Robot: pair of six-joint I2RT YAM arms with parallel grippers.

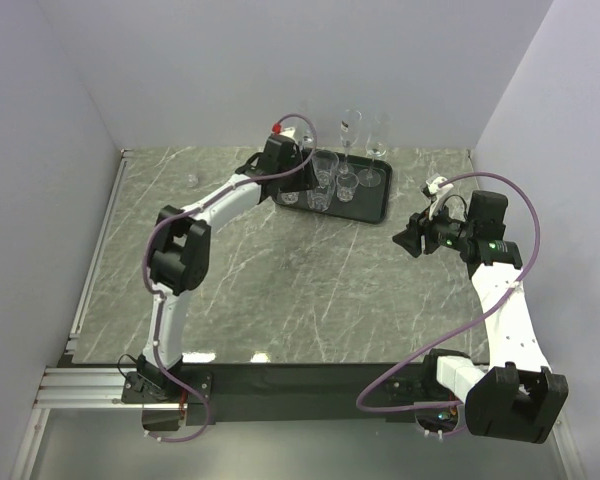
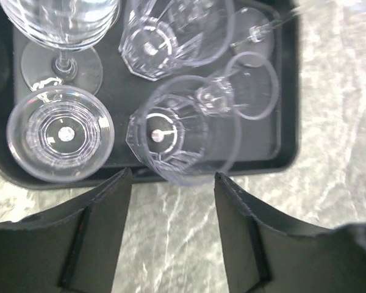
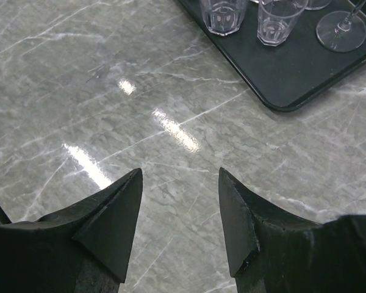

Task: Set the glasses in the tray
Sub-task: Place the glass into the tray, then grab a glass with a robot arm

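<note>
- Between the left jaws, which stand spread apart, only grey marbled tabletop (image 2: 171, 244) shows; they pinch nothing.
- Just past their tips, a faceted tumbler (image 2: 183, 131) stands upright in the black tray (image 2: 288, 91), close to the rim nearest the jaws.
- Around it on the tray stand more glasses: a second tumbler (image 2: 165, 36) just behind it, a short round glass (image 2: 60, 133) to its left in the wrist view, and a stemmed wine glass (image 2: 61, 64) beyond that one.
- To the tumbler's right, the round foot of a stemmed glass (image 2: 251, 85) rests on the tray floor.
- Over bare tabletop, the right jaws are likewise spread and hold nothing; they hang well apart from the tray, whose corner fills the upper right of that wrist view.
- From above, the tray lies at the far middle of the tabletop, with the left arm (image 1: 230, 200) reaching over its left end and the right arm (image 1: 500, 290) bent off to its right.
- Two tall flutes (image 1: 352, 125) rise at the tray's far side.
- One small glass (image 1: 193, 180) seems to stand alone on the tabletop, well left of the tray; it is too faint to tell its shape.
</note>
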